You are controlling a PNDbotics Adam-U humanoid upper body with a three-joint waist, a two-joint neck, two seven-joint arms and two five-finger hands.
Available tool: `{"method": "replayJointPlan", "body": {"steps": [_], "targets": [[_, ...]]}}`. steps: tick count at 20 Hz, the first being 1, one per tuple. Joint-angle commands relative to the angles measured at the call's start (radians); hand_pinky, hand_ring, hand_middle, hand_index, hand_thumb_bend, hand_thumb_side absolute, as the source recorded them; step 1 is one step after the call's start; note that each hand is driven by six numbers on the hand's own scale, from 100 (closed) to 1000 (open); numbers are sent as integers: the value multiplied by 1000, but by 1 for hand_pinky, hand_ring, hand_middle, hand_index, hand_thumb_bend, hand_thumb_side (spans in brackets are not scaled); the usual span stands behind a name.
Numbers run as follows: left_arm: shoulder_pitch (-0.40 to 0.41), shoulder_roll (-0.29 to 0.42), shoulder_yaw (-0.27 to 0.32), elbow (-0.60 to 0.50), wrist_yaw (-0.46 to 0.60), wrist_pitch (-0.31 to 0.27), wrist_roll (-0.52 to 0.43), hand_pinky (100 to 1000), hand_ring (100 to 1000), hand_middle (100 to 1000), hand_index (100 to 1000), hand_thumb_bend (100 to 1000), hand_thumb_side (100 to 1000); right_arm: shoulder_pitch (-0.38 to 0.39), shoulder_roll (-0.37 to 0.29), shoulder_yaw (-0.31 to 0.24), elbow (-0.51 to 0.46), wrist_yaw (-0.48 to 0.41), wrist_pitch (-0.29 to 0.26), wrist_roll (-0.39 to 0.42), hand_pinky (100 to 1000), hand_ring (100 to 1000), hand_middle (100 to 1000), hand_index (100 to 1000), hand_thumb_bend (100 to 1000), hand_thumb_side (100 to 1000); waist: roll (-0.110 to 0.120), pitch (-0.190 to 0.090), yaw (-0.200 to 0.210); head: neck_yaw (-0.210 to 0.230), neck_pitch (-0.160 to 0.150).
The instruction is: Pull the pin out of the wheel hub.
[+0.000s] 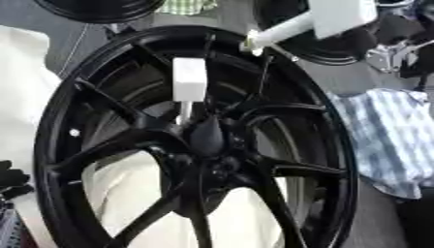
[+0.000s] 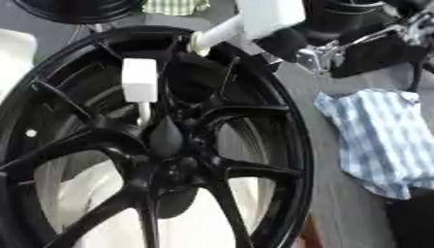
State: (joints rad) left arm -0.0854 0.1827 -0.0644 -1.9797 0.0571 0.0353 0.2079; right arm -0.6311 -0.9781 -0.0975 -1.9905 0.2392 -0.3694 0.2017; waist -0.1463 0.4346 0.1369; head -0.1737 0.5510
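Observation:
A big black wheel rim [image 1: 51, 145] with several spokes fills both views, its hub [image 1: 208, 140] near the middle. A white pin with a block handle [image 1: 189, 79] stands over the hub, its thin shaft [image 1: 183, 114] running down into it. A second white pin with a block handle [image 2: 270, 15] lies slanted at the top, its tip [image 2: 198, 42] by the rim's upper edge. My right hand [image 2: 286, 43] comes in from the upper right, its black fingers curled around that handle. Only dark fingers of my left hand [image 1: 10, 178] show at the lower left edge.
A blue-and-white checked cloth [image 1: 386, 135] lies right of the rim on the grey table. Other black rims sit at the top left [image 1: 98, 9] and top right [image 1: 335, 55]. White sheeting [image 1: 21, 72] lies under and left of the wheel. A green checked cloth [image 1: 186, 6] lies at the far edge.

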Motion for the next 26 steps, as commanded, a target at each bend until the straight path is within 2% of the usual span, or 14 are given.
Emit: {"method": "replayJointPlan", "body": {"steps": [1, 8, 10, 13, 18, 22, 26], "targets": [[3, -2, 8, -20, 0, 0, 5, 688, 675, 588, 724, 116, 875, 21, -71, -72, -6, -50, 32, -58, 799, 744, 385, 356, 100, 100, 11, -35, -10, 9, -13], [11, -3, 19, -20, -5, 2, 14, 689, 675, 590, 724, 114, 874, 138, -165, -216, 41, -139, 75, -193, 796, 739, 370, 352, 100, 100, 24, -40, -59, 44, 5], [14, -3, 24, -20, -7, 1, 19, 689, 675, 592, 724, 113, 873, 204, -186, -264, 73, -137, 90, -232, 791, 738, 364, 347, 100, 100, 28, -40, -77, 61, 7], [17, -3, 34, -20, -14, -6, 31, 689, 674, 592, 723, 107, 864, 343, -196, -341, 102, -93, 118, -307, 792, 736, 357, 345, 100, 100, 35, -38, -100, 83, 5], [9, 0, 42, -20, -15, -30, 49, 688, 672, 592, 723, 100, 846, 546, -129, -432, 73, -26, 167, -414, 794, 736, 353, 344, 100, 100, 48, -34, -117, 107, 11], [6, -2, 49, -20, -12, -38, 58, 687, 671, 592, 723, 100, 837, 691, -31, -460, 43, 34, 227, -455, 807, 734, 352, 346, 100, 100, 56, -37, -122, 128, 45], [1, -1, 52, -20, -10, -50, 61, 686, 670, 591, 723, 100, 829, 779, 76, -485, 42, 66, 266, -476, 817, 733, 349, 343, 100, 100, 61, -38, -116, 125, 53]]}}
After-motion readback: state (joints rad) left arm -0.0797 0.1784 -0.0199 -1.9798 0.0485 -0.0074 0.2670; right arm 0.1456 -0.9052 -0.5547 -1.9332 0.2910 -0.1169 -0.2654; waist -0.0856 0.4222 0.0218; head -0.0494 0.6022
